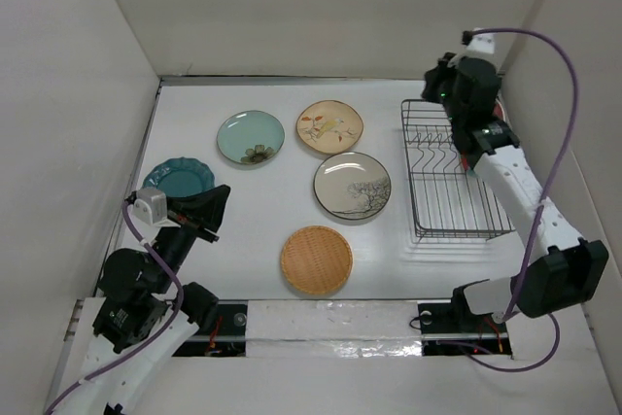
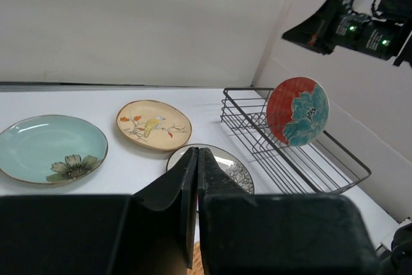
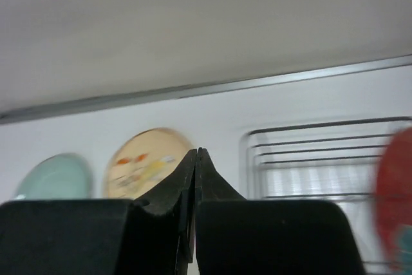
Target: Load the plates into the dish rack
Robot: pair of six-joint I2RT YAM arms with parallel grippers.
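Picking up another plate calls for spread fingers first: the left gripper (image 2: pixel 197 154) and the right gripper (image 3: pixel 196 152) are both pressed together, holding nothing. The red-and-teal plate (image 2: pixel 297 111) stands upright in the dish rack (image 1: pixel 462 203) at the right of the top view. The others lie flat mid-frame (the dark teal plate (image 1: pixel 179 179) sits nearest the left gripper). Pinching its raised rim looks best.

The left arm (image 1: pixel 146 284) and right arm (image 1: pixel 520 191) have white links, black joints and purple cables (image 1: pixel 525 32); the left gripper (image 2: pixel 197 154) and right gripper (image 3: pixel 196 152) are matte black.
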